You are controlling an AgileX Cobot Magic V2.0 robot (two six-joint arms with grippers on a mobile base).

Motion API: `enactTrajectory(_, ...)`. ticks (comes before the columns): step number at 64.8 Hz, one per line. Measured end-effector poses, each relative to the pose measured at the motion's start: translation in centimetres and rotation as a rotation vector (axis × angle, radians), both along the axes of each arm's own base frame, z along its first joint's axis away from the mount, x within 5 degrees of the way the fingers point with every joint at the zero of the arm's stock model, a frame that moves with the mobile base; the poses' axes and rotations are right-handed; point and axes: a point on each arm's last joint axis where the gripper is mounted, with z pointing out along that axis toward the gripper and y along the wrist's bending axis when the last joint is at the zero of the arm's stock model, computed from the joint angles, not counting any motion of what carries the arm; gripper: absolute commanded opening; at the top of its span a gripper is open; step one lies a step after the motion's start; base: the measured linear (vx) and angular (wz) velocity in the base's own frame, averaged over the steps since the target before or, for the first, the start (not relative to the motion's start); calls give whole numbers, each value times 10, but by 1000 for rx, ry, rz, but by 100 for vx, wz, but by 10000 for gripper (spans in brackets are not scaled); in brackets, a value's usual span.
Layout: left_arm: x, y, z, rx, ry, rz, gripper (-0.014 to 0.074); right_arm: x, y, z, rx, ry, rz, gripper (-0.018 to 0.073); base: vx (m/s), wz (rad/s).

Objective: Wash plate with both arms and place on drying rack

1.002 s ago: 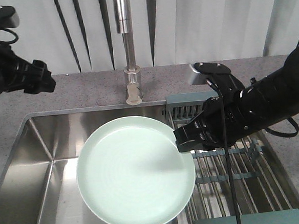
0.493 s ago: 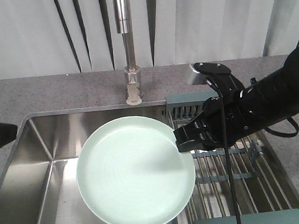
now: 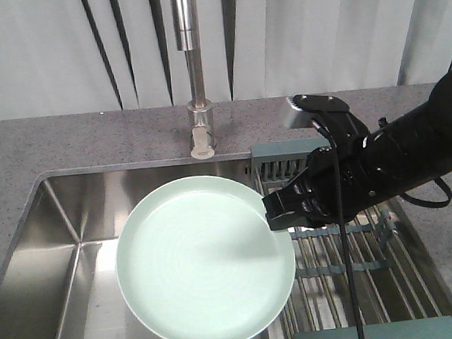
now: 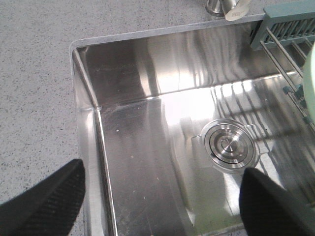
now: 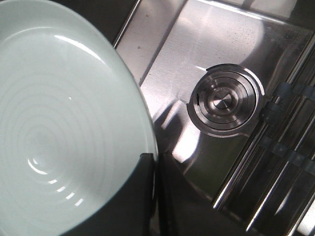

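Plate (image 3: pixel 205 262) hangs over the sink (image 3: pixel 63 227), face up and near level; in the front view its 3 o'clock rim overlaps the left edge of the rack (image 3: pixel 364 257). We see the right claw (image 3: pixel 279 212) clamped on that rim at about 2 o'clock, with the right arm (image 3: pixel 396 157) reaching away across the rack toward 3 o'clock; in the right wrist view a dark finger (image 5: pixel 140 196) lies over the plate's edge, and the drain (image 5: pixel 224 101) shows beyond it at 2 o'clock.

Against a second ago, we find plate and right claw in the same place. The left arm then sat at 10 o'clock over the counter (image 3: pixel 92 140); half a second ago it showed only as a dark tip at the 9 o'clock edge; it has now left the front view.

We see the left claw (image 4: pixel 162 199) only from its own wrist camera; its two fingers (image 4: pixel 49 204) stand wide apart at 7 and 5 o'clock of that picture, above the sink; the drain lies between them, farther in; a sliver of the plate shows at 3 o'clock, and the rack's end piece at 1 o'clock.

The faucet (image 3: pixel 195 86) stands at 12 o'clock of the plate, apart from it.
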Motion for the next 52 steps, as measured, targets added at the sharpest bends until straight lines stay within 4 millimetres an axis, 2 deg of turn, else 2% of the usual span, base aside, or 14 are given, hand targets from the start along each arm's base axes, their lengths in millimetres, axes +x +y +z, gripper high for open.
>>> enactTrajectory(15,-16,3,-5,-5,-34,-1,589,0,0,0,0,0,0,-1,0,0)
enactTrajectory(52,-17,3,-5,-6,-39,-1,589,1,1,1,15,-6,-9,-1,0,0)
